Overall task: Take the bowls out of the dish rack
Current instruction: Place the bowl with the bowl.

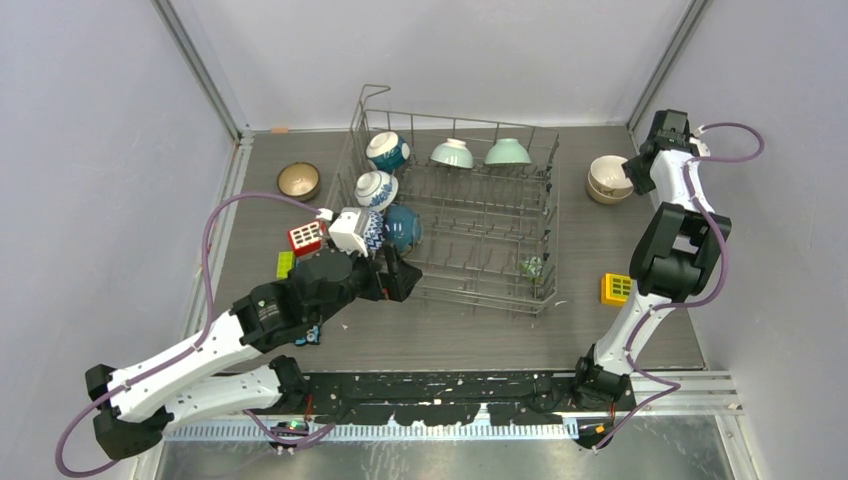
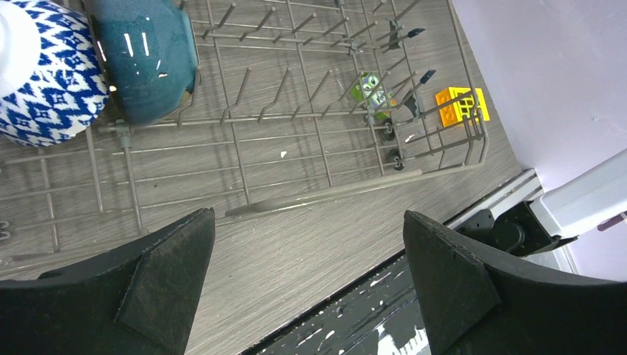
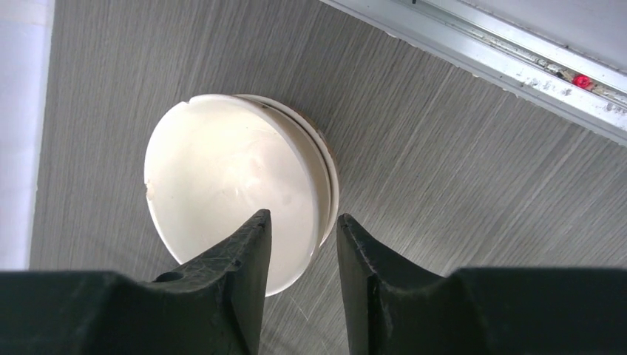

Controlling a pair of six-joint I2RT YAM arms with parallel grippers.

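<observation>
The grey wire dish rack [image 1: 470, 225] holds several bowls: three blue-and-white ones [image 1: 376, 189], a dark teal one [image 1: 402, 228] and two mint ones [image 1: 452, 153]. My left gripper [image 1: 405, 278] hovers wide open over the rack's near left edge [image 2: 310, 194]. In the left wrist view it [image 2: 308, 216] has nothing between its fingers, and the teal bowl [image 2: 144, 59] and a patterned bowl [image 2: 52, 81] lie ahead. Two stacked cream bowls [image 1: 606, 182] sit on the table at right. My right gripper [image 3: 303, 216] stands open, straddling the top cream bowl's [image 3: 222, 177] rim without touching it.
A brown bowl [image 1: 298, 181] rests on the table left of the rack. Toy blocks lie about: red [image 1: 305, 238], green [image 1: 286, 263], yellow [image 1: 617, 288], and a small green one inside the rack [image 2: 373, 89]. Walls close in on both sides.
</observation>
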